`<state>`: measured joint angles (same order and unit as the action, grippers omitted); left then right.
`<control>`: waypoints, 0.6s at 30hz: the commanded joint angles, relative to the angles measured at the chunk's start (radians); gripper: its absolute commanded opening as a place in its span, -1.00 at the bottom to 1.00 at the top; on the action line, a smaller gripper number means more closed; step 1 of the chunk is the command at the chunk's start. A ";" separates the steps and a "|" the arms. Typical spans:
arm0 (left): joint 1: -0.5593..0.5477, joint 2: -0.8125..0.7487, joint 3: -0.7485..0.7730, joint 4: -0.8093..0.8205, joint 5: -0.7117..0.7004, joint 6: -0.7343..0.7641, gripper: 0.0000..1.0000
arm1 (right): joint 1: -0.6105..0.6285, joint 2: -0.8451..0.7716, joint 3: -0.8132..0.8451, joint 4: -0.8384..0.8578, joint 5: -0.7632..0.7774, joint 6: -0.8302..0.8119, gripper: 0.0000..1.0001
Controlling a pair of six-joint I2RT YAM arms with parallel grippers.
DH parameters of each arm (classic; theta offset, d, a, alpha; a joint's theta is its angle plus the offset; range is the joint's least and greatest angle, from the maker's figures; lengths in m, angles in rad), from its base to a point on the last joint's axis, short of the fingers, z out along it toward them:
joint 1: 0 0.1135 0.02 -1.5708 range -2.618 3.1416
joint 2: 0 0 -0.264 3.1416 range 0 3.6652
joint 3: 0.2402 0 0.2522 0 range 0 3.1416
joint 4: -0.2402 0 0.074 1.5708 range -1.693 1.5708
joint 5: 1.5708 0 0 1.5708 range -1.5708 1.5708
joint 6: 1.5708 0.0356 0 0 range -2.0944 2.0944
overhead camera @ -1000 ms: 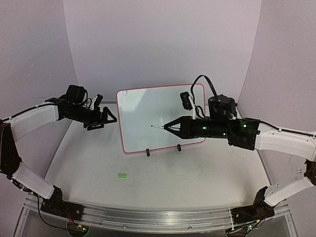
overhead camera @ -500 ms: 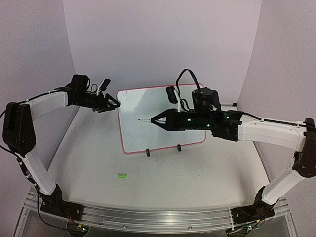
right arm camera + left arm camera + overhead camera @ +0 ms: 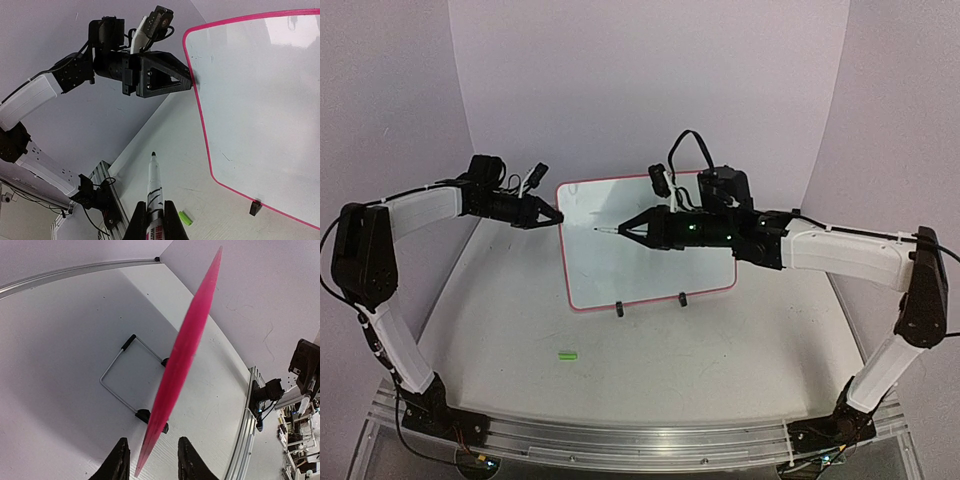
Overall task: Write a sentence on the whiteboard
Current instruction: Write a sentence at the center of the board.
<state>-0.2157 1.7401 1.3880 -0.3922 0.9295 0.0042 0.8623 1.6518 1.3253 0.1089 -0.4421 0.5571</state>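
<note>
since a second ago the left claw (image 3: 552, 217) has narrowed and reached the whiteboard (image 3: 610, 270); its pink edge stands between the still-parted fingers (image 3: 121, 460). the right claw (image 3: 626, 229), pinching a marker (image 3: 153, 185), has moved up-left. pale table (image 3: 700, 350), lilac walls (image 3: 650, 80).

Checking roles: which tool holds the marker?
The right tool, shut on the marker; the left tool only straddles the whiteboard's edge.

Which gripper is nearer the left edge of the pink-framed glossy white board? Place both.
Left. The left gripper straddles the whiteboard's pink left edge, jaws either side. The right gripper, shut on a white marker, points at the board's face, farther right.
</note>
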 commanded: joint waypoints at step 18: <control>0.004 0.041 0.040 -0.032 0.001 0.185 -1.00 | -0.011 0.097 0.104 0.067 0.006 -0.014 -1.00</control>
<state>-0.2150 1.7741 1.4067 -0.4033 0.9563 0.1350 0.8577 1.7270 1.3711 0.1172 -0.4667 0.5522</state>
